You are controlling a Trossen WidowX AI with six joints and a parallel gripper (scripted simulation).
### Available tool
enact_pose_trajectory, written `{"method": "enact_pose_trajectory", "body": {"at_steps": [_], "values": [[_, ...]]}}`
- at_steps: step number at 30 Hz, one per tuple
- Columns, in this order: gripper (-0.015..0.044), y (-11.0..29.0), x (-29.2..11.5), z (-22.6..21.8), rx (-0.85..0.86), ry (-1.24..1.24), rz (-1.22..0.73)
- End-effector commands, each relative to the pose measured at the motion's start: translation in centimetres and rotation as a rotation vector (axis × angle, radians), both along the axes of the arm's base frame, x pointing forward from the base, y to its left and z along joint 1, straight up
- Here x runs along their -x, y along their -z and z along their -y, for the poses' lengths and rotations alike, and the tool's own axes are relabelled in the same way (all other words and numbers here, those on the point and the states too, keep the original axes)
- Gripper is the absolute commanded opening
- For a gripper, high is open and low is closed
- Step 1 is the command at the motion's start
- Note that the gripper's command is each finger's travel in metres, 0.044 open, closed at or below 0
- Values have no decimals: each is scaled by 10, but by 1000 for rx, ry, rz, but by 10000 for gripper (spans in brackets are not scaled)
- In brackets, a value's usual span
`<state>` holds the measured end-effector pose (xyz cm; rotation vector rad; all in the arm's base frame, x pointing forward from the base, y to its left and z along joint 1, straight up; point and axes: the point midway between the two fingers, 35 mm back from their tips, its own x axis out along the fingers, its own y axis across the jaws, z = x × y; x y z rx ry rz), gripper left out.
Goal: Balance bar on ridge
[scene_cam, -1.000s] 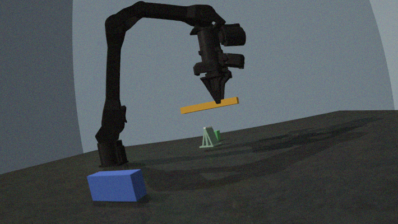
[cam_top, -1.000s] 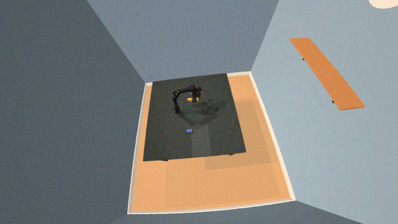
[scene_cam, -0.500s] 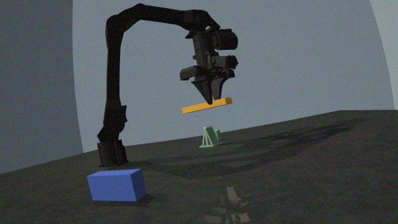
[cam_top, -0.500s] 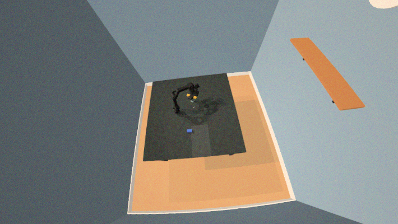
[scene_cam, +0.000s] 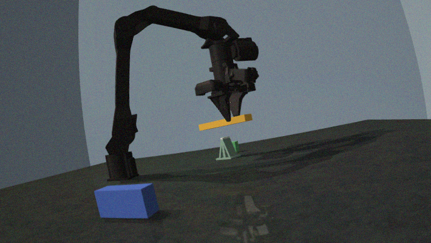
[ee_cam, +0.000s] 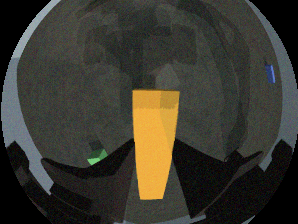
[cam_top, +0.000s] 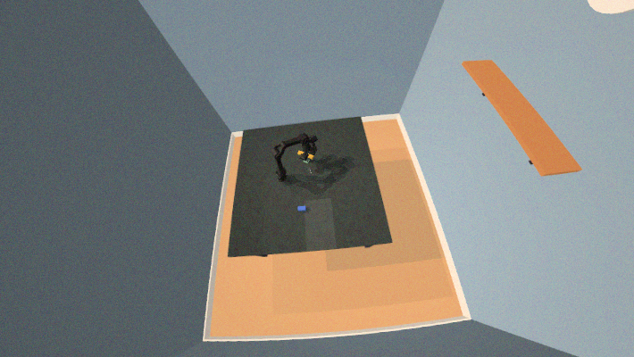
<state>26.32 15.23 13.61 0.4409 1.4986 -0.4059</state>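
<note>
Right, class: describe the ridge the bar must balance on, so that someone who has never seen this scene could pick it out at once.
Start at the dark table and find the black arm's gripper, shut on an orange bar. Just below that bar stands the ridge, a small pale green wedge-shaped stand. A brighter green block peeks out behind it, and the blue box is far bigger and nearer the camera.
</note>
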Motion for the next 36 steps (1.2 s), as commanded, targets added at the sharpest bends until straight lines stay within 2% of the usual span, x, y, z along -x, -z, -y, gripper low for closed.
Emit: {"method": "enact_pose_trajectory", "body": {"at_steps": [1,11,36], "values": [[0,8,2,1,-2,6,-8],[0,23,4,5,-2,8,-9],[0,22,4,5,-2,8,-9]]}}
